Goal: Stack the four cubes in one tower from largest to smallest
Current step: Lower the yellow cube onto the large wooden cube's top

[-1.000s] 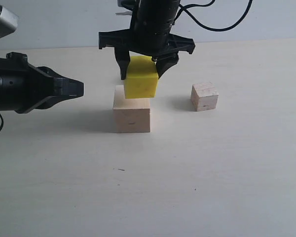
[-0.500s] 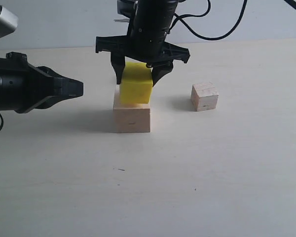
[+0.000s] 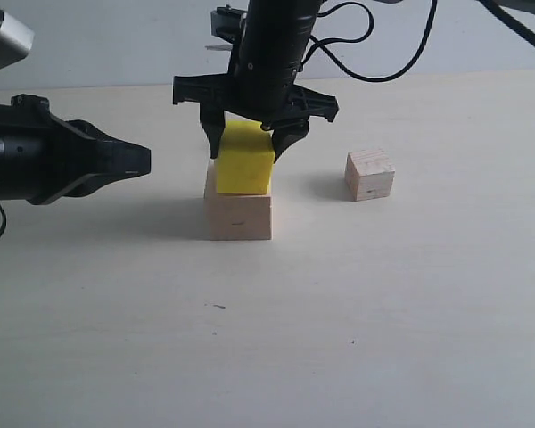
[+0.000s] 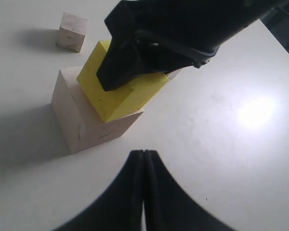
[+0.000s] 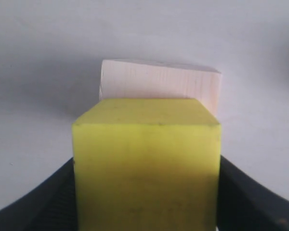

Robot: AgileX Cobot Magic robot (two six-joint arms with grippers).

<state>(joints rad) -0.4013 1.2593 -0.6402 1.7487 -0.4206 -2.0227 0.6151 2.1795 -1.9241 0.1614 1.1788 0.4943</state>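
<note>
Three cubes are seen in the exterior view: a yellow cube is clamped between the fingers of the right gripper and is held on or just above the large pale cube, whether touching cannot be told. A smaller pale cube is left well apart on the matt table, and a fourth is shown in the left wrist view. The left gripper is parked to the side. In the left wrist view its jaws are pressed together on nothing, and the yellow cube is seen twisted against the large pale cube. By that view, it is best squared and centred before the jaws are eased apart. In the right wrist view smooth painted faces and crisp edges are shown on the yellow cube, with fine straight grain on the bare wood behind.
</note>
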